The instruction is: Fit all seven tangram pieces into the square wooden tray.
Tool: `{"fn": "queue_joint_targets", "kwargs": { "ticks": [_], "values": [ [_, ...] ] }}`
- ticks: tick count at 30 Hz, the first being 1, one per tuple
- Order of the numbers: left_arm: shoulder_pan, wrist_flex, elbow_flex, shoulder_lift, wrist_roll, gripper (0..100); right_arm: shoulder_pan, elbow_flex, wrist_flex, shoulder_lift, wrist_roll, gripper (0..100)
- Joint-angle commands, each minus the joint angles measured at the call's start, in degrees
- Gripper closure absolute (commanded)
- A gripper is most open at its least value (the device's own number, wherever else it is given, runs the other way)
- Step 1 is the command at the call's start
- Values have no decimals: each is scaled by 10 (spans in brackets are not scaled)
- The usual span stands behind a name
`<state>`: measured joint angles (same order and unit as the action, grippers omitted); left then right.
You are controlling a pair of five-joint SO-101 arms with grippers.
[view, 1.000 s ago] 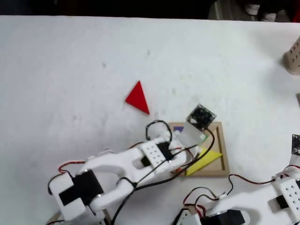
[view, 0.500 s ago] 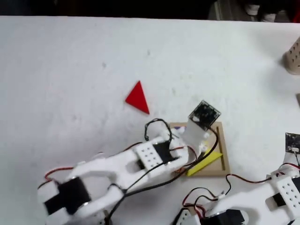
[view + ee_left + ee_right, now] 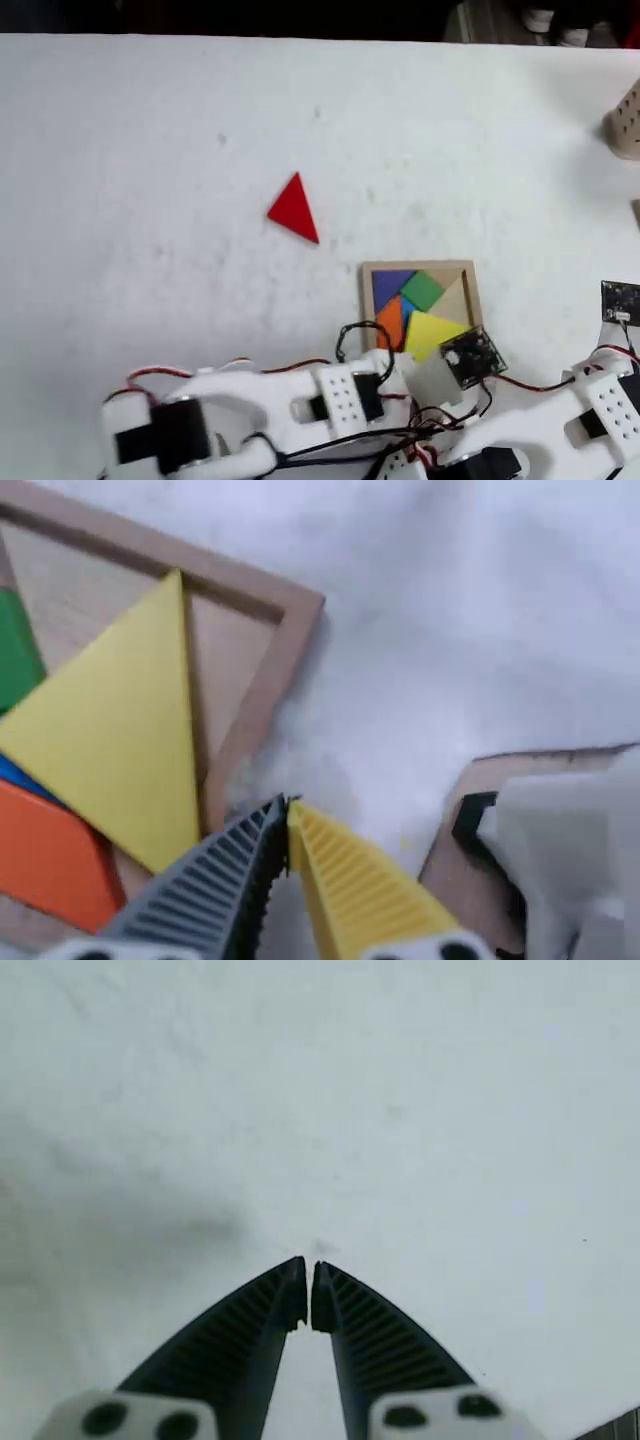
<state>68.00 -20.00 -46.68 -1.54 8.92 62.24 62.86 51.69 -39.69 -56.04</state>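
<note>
Near the tabletop's front edge, right of centre: the tray (image 3: 420, 266). Inside, at its far left corner, a corner piece (image 3: 388, 283); next to that, midway along the far rim, the square piece (image 3: 422, 290); along the left rim toward the front, a left-hand piece (image 3: 389, 322); in the front right part, the large triangle (image 3: 437, 332); between these, at the tray's middle, a small piece (image 3: 407, 308). Behind the large triangle, against the right rim, bare tray floor.

Left of the tray and farther back, well apart from it, flat on the tabletop: the loose triangle (image 3: 294, 210).

Just off the tray's front right corner: the left gripper (image 3: 287, 815). Over open tabletop: the right gripper (image 3: 308, 1295). At the right edge, toward the far corner: a small object (image 3: 625, 125).
</note>
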Motion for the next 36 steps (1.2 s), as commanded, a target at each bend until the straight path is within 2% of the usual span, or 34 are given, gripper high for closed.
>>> {"fn": "queue_joint_targets", "kwargs": {
  "ticks": [1, 16, 23, 31, 36],
  "values": [
    [-10, -37, 47, -19, -9, 980, -2, -4, -8, -7, -8, 981],
    [-73, -50, -22, 91, -10, 980, -2, -4, -7, -7, -10, 981],
    [-113, -50, -33, 102, -10, 980, -1, -4, -5, -7, -10, 981],
    [-108, -50, -33, 107, -10, 980, -1, -4, -5, -7, -10, 981],
    [-66, -55, -38, 152, -5, 980, -1, -4, -5, -7, -10, 981]
  ]
}}
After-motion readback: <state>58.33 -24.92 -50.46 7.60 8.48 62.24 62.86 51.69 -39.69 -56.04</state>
